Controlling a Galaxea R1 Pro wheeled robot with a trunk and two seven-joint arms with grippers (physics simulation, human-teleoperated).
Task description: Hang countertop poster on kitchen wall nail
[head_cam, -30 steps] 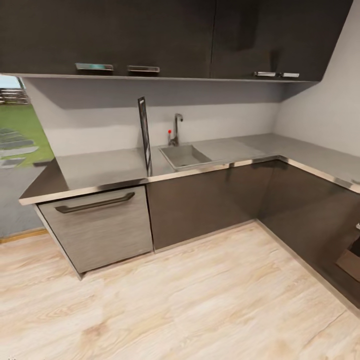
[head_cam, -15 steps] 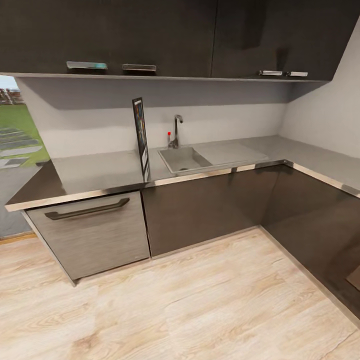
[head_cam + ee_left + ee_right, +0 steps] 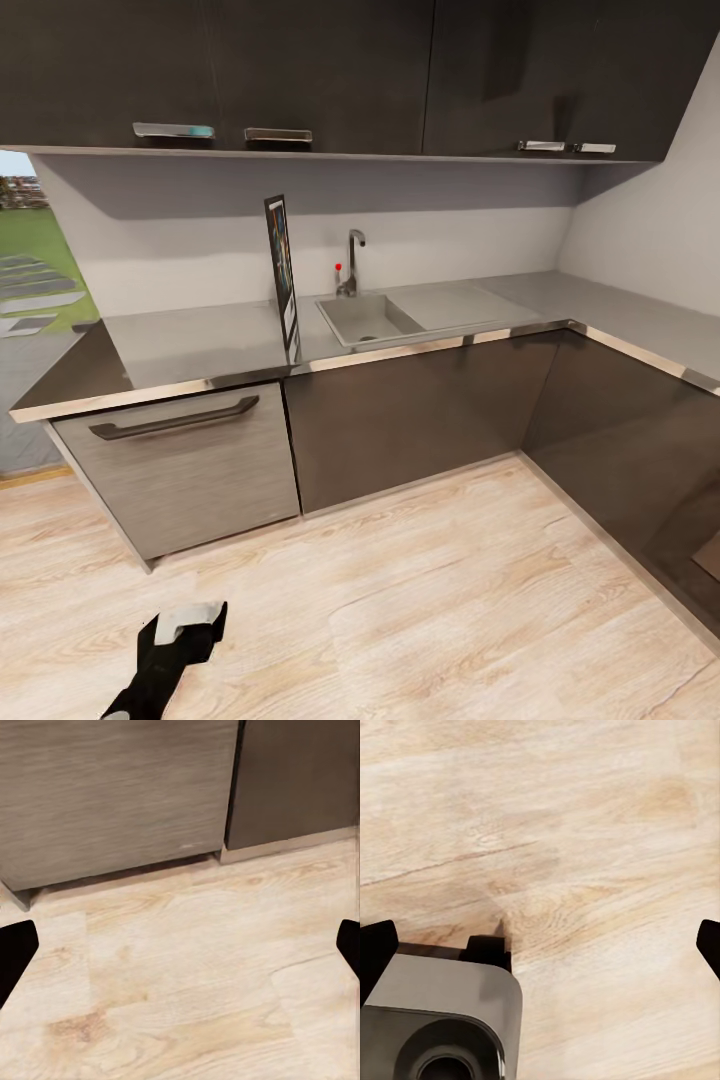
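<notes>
The poster point(image 3: 283, 272) stands upright on the kitchen countertop point(image 3: 190, 350), seen almost edge-on just left of the sink, with a thin strip of its colourful face showing. My left arm point(image 3: 165, 650) reaches up from the lower left of the head view, low over the floor and well short of the counter. In the left wrist view my left gripper point(image 3: 180, 945) is open, its dark fingertips point(image 3: 15, 952) wide apart over the floorboards in front of the cabinets. My right gripper point(image 3: 540, 945) is open too, pointing down at the floor. The wall nails are too small to make out.
A sink point(image 3: 368, 318) with a tap point(image 3: 353, 260) is set in the counter right of the poster. Dark wall cabinets point(image 3: 330, 70) hang above, and a drawer front with a bar handle point(image 3: 175, 418) sits below. The counter turns along the right wall point(image 3: 640, 345). A grey part of the robot's base point(image 3: 442, 1020) lies under the right gripper.
The view shifted slightly a second ago as the camera moved, then settled. My left arm has risen into the lower left of the head view. The poster has not moved.
</notes>
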